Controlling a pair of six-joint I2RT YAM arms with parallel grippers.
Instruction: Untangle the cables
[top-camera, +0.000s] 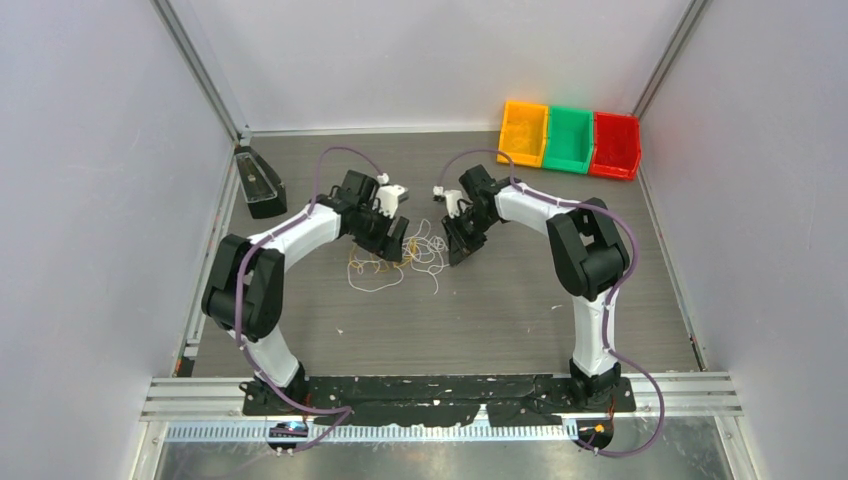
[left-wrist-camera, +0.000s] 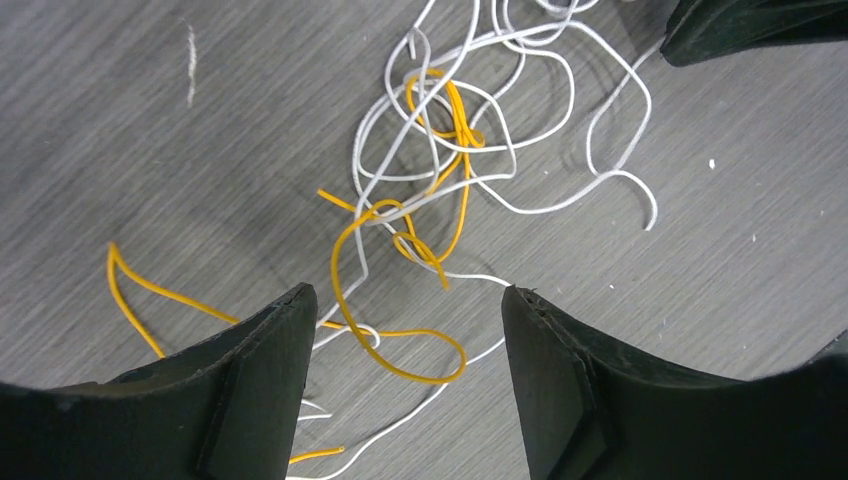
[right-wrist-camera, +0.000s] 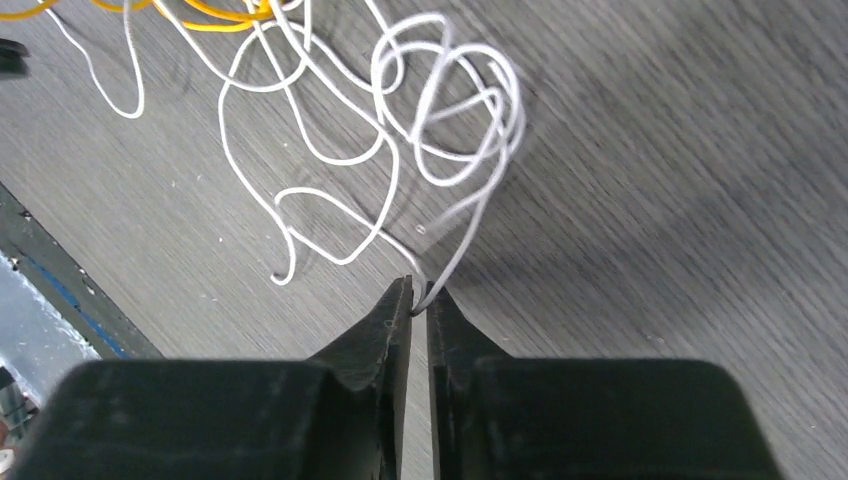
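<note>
While the right hand (right-wrist-camera: 420, 300) clamps one white cable (right-wrist-camera: 455, 255) between its tips, the left hand (left-wrist-camera: 408, 292) hovers spread wide over the yellow-and-white cables (left-wrist-camera: 462, 130) tangled mid-desk (top-camera: 500, 310) between both arms.

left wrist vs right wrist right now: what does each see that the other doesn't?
Left wrist only: the left gripper up close, fingers open on either side of a loop of the yellow-orange cable, which knots through white loops farther out.
Right wrist only: the right gripper up close, fingers shut on a strand of the white cable, plus a dark strip along the edge of the table.
Both: white cable curls, some yellow-orange cable, and the grey table surface.
</note>
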